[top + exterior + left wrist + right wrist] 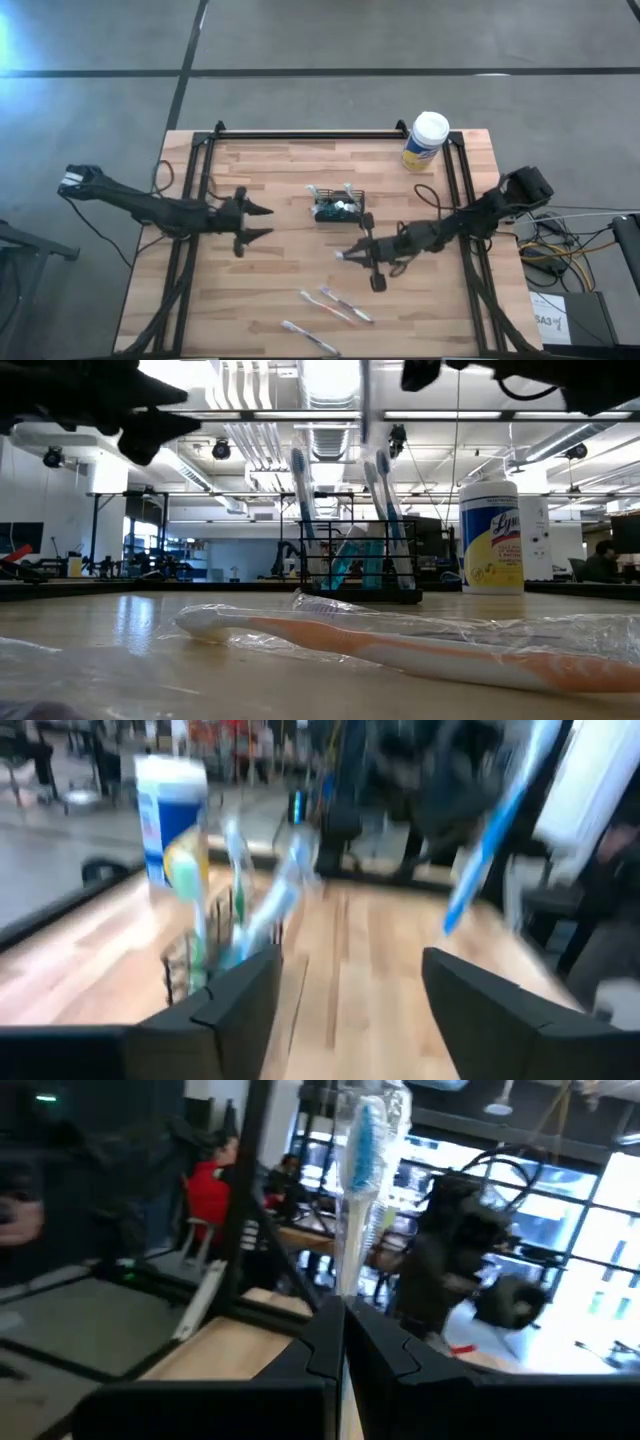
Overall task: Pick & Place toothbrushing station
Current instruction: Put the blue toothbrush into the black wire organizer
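The toothbrushing station [340,208] is a small black mesh caddy standing on the wooden table's middle, with several toothbrushes upright in it [360,565]. My right gripper [347,256] hovers just near-right of it, shut on a wrapped blue-bristled toothbrush [358,1140]. My left gripper [272,221] is open to the station's left, above the table, pointing level toward it, with nothing between its fingers [350,980]. My right gripper pinches the wrapped toothbrush by the upper part of its handle [345,1292] between its two shut fingers. The fingers come about level from the table's right and lie across the handle. The brush stands roughly upright, bristle end up, lifted clear of the table.
A white-lidded, yellow-labelled round canister [427,140] stands at the far right. Wrapped toothbrushes [337,305] lie loose near the table's front edge; one orange-handled one [400,645] lies close to the low camera. Black frame rails [320,135] border the table.
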Tool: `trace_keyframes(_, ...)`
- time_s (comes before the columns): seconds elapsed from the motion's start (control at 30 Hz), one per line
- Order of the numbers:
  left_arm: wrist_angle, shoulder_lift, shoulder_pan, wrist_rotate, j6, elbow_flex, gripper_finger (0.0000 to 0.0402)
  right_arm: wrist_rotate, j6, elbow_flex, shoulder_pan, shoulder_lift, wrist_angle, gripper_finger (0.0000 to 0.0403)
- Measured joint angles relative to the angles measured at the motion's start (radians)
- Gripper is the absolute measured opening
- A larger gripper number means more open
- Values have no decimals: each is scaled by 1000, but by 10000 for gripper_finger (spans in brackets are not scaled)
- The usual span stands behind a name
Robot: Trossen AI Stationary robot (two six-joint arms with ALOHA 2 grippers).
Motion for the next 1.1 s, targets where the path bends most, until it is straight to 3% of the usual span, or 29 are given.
trace_keyframes(0.3, 105, 254, -2, 115, 48, 144, 264, -25, 56, 37, -85, 15, -18, 8)
trace_keyframes(0.63, 106, 438, -1, 39, 86, 345, 268, -41, 16, 71, -97, 29, -12, 8)
trace_keyframes(1.1, 103, 610, 7, 55, 103, 500, 267, -45, 8, 121, -102, 29, -32, 8)
